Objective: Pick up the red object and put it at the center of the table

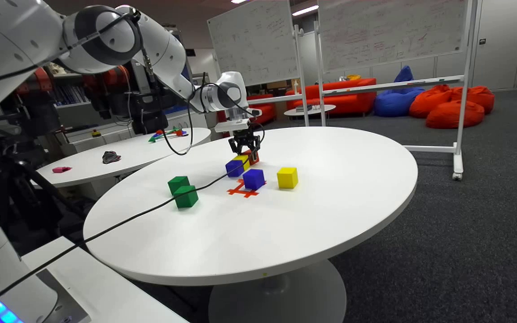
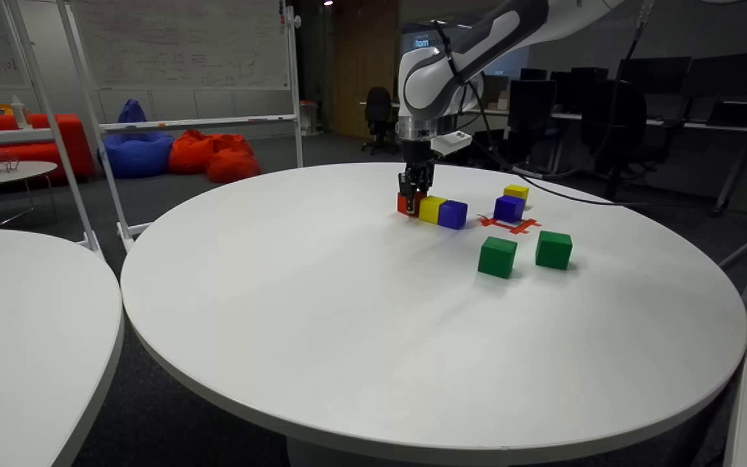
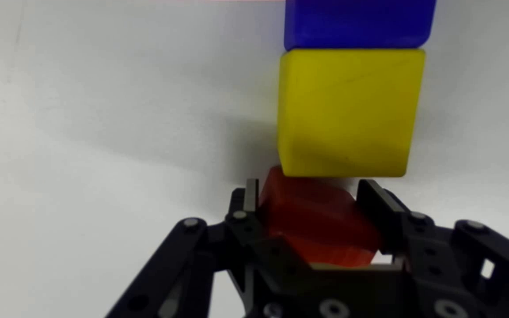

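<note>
The red object, a red block, sits on the round white table (image 1: 343, 152) at the end of a row of blocks. It shows in both exterior views (image 1: 256, 157) (image 2: 403, 205) and in the wrist view (image 3: 312, 212). My gripper (image 3: 309, 194) points down over it; it also shows in both exterior views (image 1: 247, 153) (image 2: 414, 200). Its two fingers are partly closed and touch the block on opposite sides. The block is turned a little between them, and the palm and one finger hide part of it. No gap under the block shows.
A yellow block (image 3: 347, 115) stands against the red one, then a blue block (image 3: 358, 22). Another blue block (image 1: 253, 179) stands over a red tape mark (image 1: 240, 190). A second yellow block (image 1: 287, 178) and two green blocks (image 2: 497, 257) (image 2: 554, 250) stand apart. A cable (image 1: 142, 215) crosses the view.
</note>
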{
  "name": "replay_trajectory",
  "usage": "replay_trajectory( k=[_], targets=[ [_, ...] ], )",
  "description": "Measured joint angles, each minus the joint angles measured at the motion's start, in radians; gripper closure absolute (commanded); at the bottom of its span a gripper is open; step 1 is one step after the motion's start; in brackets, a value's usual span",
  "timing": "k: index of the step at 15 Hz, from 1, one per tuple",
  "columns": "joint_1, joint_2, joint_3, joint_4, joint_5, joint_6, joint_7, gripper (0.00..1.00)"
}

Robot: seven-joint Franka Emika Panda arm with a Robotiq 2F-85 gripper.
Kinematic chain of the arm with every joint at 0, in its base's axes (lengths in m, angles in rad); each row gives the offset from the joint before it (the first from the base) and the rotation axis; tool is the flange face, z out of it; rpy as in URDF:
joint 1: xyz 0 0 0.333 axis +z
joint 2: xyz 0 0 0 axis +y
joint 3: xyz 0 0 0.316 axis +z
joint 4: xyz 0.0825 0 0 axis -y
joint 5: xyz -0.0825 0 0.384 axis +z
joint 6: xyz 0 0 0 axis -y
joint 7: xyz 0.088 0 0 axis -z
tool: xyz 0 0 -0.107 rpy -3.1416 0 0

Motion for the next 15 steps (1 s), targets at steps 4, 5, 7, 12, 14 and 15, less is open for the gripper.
replay_trajectory(
  k=[4, 5, 7, 12, 14, 15],
  targets=[
    [0.006, -0.001, 0.0, -0.001, 0.0, 0.02, 0.0, 0.65],
    [0.009, -0.004, 0.0, -0.003, 0.0, 0.036, 0.0, 0.65],
    [0.014, -0.021, 0.0, -0.022, -0.001, 0.073, 0.0, 0.65],
    [0.029, -0.095, -0.002, -0.12, -0.003, 0.161, 0.0, 0.65],
    [0.03, -0.128, -0.002, -0.175, -0.005, 0.199, 0.0, 0.65],
    [0.03, -0.142, -0.003, -0.203, -0.006, 0.218, 0.0, 0.65]
  ],
)
